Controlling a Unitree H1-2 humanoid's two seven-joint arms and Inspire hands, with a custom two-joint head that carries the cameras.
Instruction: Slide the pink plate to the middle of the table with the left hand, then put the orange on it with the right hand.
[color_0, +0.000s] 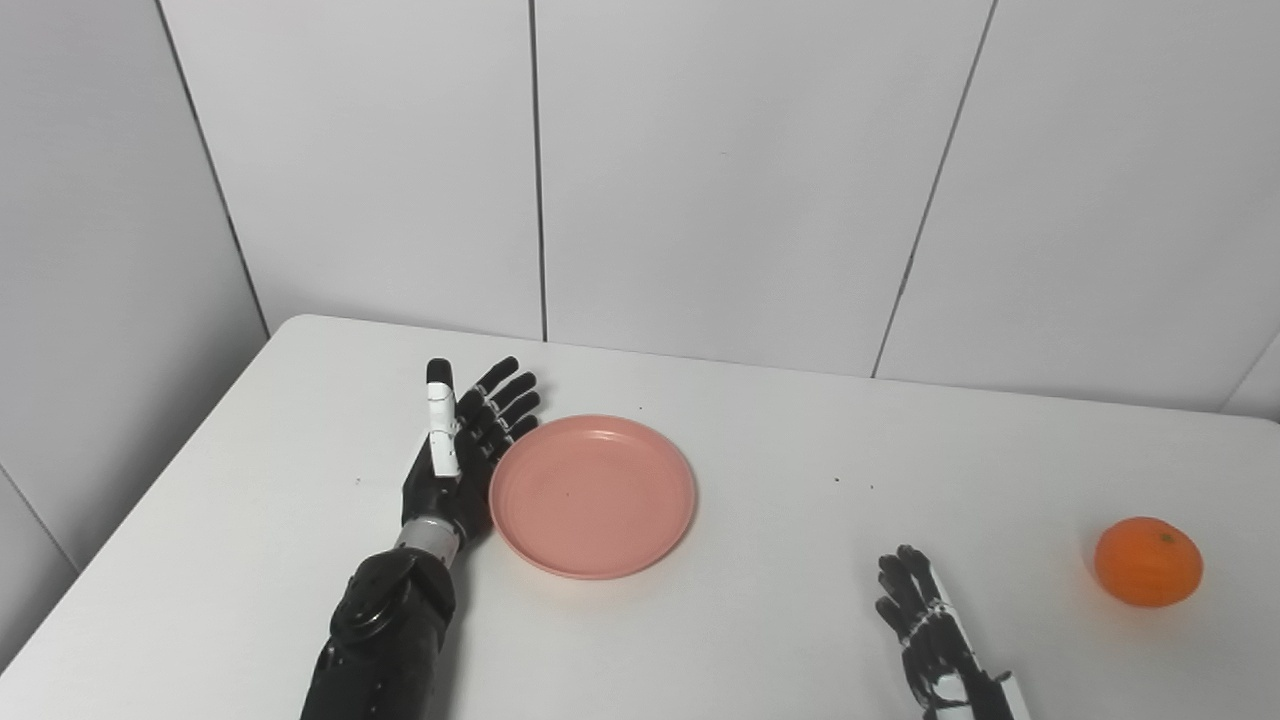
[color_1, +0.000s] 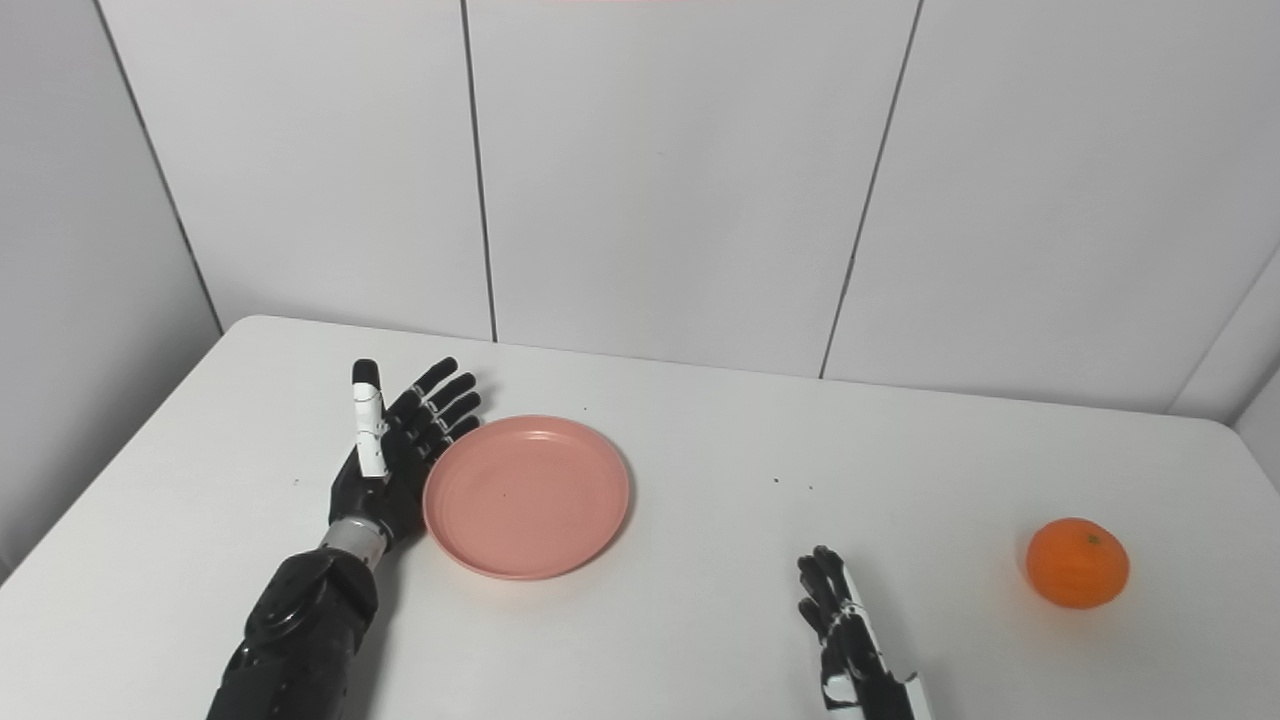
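Left hand (color_0: 455, 455) released, fingers spread and straight, edge-on against the left rim of the pink plate (color_0: 593, 495), touching or as good as. Nothing gripped. Plate flat on the desk (color_0: 760, 440), left of centre, nearer the back edge than the front. Right hand (color_0: 930, 630) low by the front edge, right of centre, fingers loosely extended, grasping nothing. Orange (color_0: 1148, 561) near the right edge, well apart from plate, right of the right hand, not touched.
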